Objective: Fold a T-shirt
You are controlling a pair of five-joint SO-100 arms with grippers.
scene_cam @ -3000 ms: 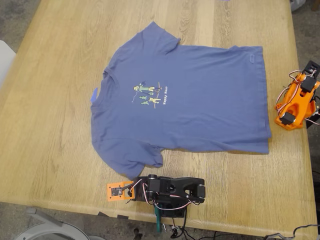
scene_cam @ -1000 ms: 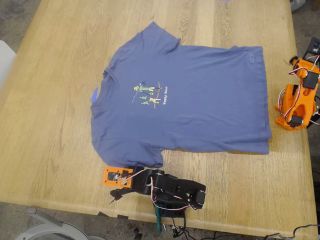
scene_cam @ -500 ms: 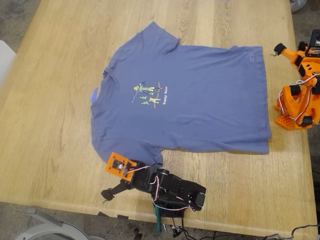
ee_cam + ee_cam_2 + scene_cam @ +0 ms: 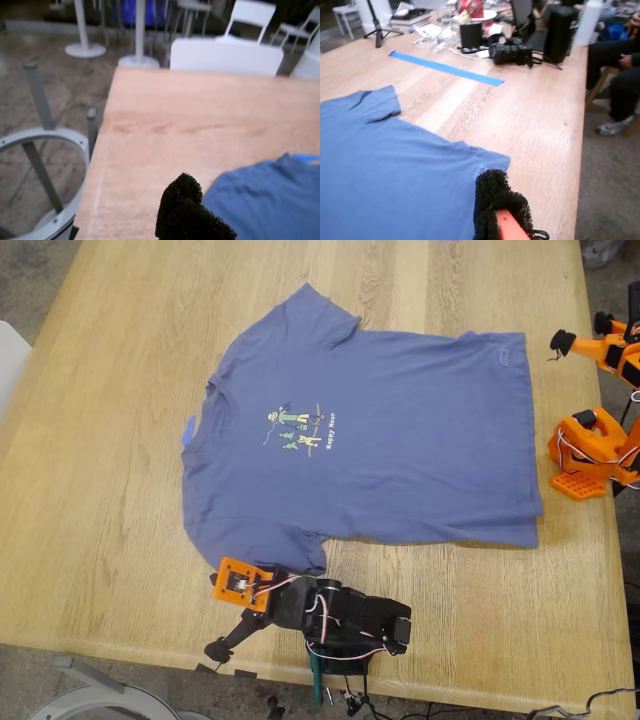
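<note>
Wooden table (image 4: pixel 100 490), blue-purple T-shirt (image 4: pixel 400 450) spread flat, print up, both grippers' jaw state unclear

One T-shirt (image 4: pixel 380 435), two arms (image 4: pixel 340 618)

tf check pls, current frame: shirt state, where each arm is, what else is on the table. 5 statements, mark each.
1. The T-shirt lies flat and unfolded on the table. True.
2. My first gripper holds a sleeve off the table. False: it sits near the table's front edge beside the lower sleeve, gripping no cloth.
3. My second gripper is near a hem corner of the shirt. True.
4. A long strip of blue tape lies on the table beyond the shirt in the second wrist view. True.
5. The shirt's print faces down. False: the cartoon print is visible on top.
</note>
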